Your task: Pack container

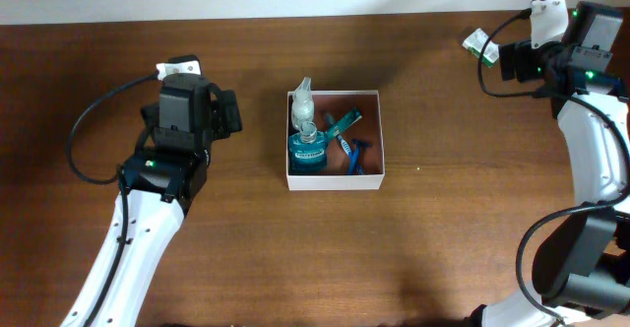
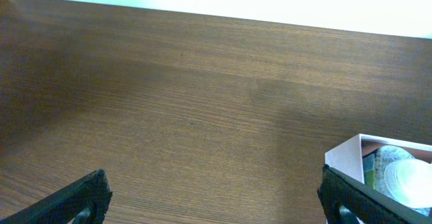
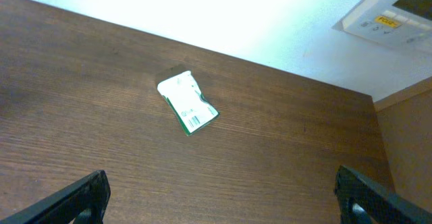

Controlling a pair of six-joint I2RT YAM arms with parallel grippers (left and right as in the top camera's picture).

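The left gripper (image 2: 212, 200) and right gripper (image 3: 223, 200) both stand wide open, holding and touching nothing. The container (image 1: 335, 181) sits on the table (image 1: 443, 228) between the arms, nearer the left, with a blue bottle (image 1: 307, 153) and what look like razors (image 1: 349, 150) inside.

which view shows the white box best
Overhead: the whole box is seen from above, all four walls and its inside. The left wrist view catches only one corner; the right wrist view does not show it.
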